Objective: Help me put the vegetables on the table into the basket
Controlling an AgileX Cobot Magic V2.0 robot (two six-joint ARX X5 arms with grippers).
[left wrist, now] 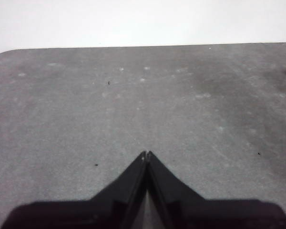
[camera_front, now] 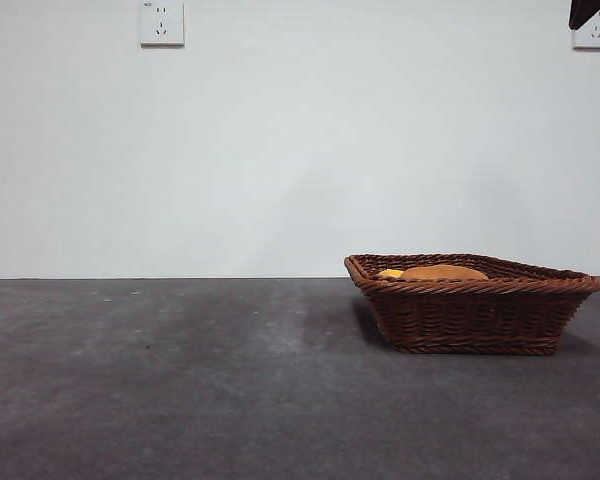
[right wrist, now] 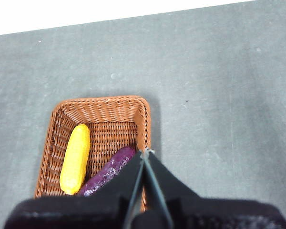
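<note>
Both sets of jaws are pressed together, empty. Right gripper [right wrist: 145,153] hangs above the basket [right wrist: 144,119]; corn [right wrist: 75,158] and eggplant [right wrist: 107,171] lie inside. Verify the desk [left wrist: 133,109]; retract upward, avoiding the rim.

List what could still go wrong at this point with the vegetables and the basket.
1. The right claw hangs shut over the basket rim; dropping straight down, it might strike the wicker or the eggplant.
2. The potato and corn rise about to rim height, so a knock might spill them.
3. The basket sits unsecured on the table; a nudge might slide it.
</note>
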